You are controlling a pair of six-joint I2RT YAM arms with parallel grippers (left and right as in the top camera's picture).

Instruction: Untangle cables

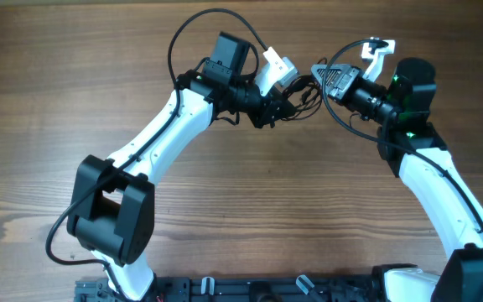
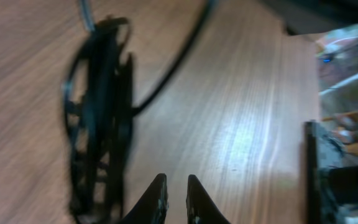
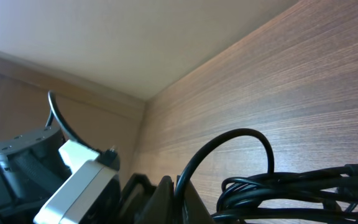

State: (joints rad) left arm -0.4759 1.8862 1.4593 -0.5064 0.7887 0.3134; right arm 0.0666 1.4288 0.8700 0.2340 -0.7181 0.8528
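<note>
The cables (image 1: 301,94) form a small dark tangle held up between my two grippers at the back of the table. My right gripper (image 1: 318,70) is shut on one strand. In the right wrist view that strand (image 3: 235,134) rises from between the fingers (image 3: 166,196) in an arc and drops into the bundle (image 3: 291,186). My left gripper (image 1: 273,107) sits at the bundle's left side. In the left wrist view its jaws stand a narrow slit apart around the gripper's midpoint (image 2: 176,190) with only wood showing between them. The blurred bundle (image 2: 98,124) lies just left of them.
The left arm's thick black wire (image 1: 193,29) loops above its wrist. The left wrist's white camera housing (image 3: 79,183) is close beside the right fingers. The table's edge (image 2: 309,162) with clutter beyond shows at the right of the left wrist view. The base rail (image 1: 250,289) runs along the front.
</note>
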